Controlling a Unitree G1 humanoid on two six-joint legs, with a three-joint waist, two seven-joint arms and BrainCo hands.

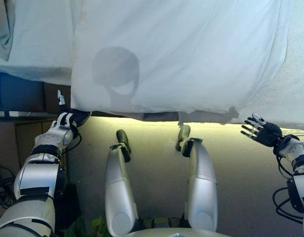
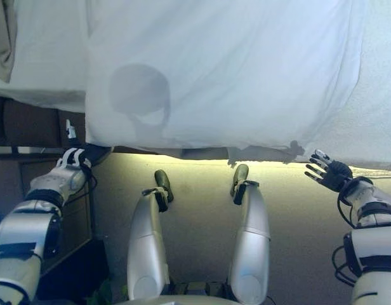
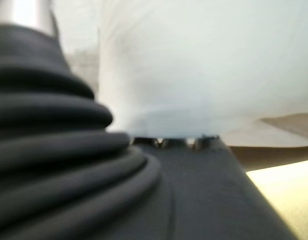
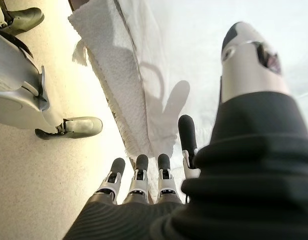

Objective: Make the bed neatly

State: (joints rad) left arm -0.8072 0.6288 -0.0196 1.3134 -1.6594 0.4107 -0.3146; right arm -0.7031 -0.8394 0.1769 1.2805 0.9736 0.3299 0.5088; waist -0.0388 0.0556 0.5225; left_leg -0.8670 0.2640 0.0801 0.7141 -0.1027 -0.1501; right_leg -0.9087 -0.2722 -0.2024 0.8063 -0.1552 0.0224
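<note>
White sheet point(image 1: 191, 54) covers the upper half of the left eye view, draped over the bed with its lower hem hanging along the frame's middle. A coarser textured blanket point(image 4: 111, 85) shows beneath that hem; in the right wrist view it lies along the sheet's edge, just past my fingertips.

Step in hand, as I judge it: squaring the sheet along the bed's near side by working its two lower corners.

Left hand point(image 1: 63, 123): at centre left of the left eye view, raised to the sheet's lower-left corner. Its own wrist view shows only the ribbed cover and two metal glints under the cloth edge. I cannot tell whether the fingers grasp the corner or merely sit beneath it.

Right hand point(image 1: 260, 131): at centre right, just below the sheet's lower-right hem. Fingers are spread straight and released, holding nothing; the right wrist view confirms them extended toward the hem, apart from the cloth.

Next move, in my estimate: end with both hands spread below the hem, holding nothing.

Not readable:
- The left fingertips, hidden by cloth and the wrist cover.
- The bed's far end, cut off at the top edge.
- A grey fold point(image 1: 4, 29) at upper left, possibly a pillow; too little shows.
- The dark furniture point(image 1: 23, 94) at centre left, partly hidden by the sheet.
</note>
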